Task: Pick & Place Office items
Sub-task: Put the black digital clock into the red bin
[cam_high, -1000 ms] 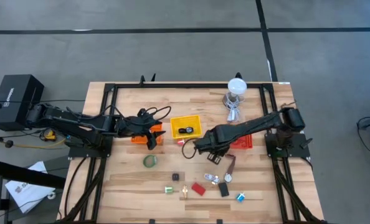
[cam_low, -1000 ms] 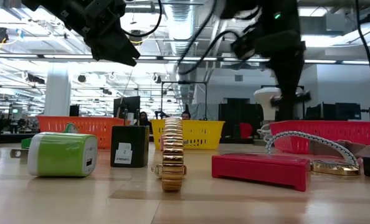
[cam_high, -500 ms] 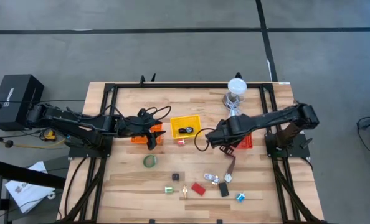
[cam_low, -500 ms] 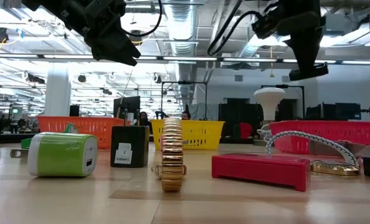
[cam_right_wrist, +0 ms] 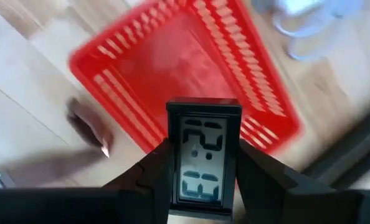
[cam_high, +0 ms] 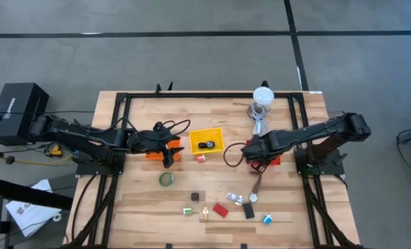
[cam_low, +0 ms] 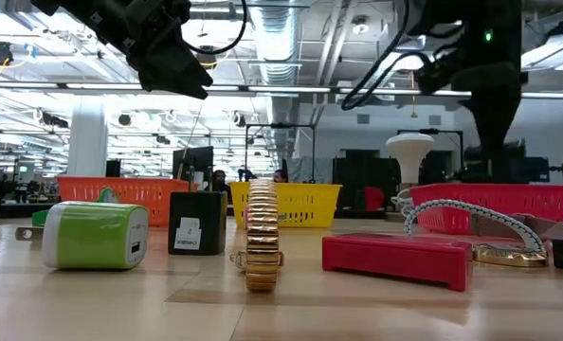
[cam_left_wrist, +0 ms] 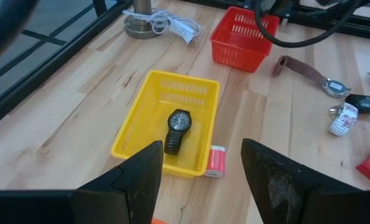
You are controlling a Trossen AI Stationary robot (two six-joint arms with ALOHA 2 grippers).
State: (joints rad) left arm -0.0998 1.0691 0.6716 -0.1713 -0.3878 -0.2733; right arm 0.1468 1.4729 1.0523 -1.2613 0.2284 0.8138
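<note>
My right gripper is shut on a small black digital clock and hangs over the red bin, which shows in the high view as red bin. Loose office items lie on the near half of the table: a green tape ring, a red block, a brown-strapped watch and a gold watch band. My left gripper stands open in the air above the orange bin, beside the yellow bin, with nothing between its fingers. My right gripper pinches the clock by its two narrow side edges between its two fingers. The fingers point steeply down from above. The clock is lifted clear above the red bin, its display facing up toward the wrist.
The yellow bin holds a black watch; a small red-and-white item lies just outside it. A white round-topped stand with its cable stands at the far edge. A black frame rail borders the table.
My right gripper has gone toward the table's right edge, from near the table's middle to above the red bin, carrying the clock clear of the table.
</note>
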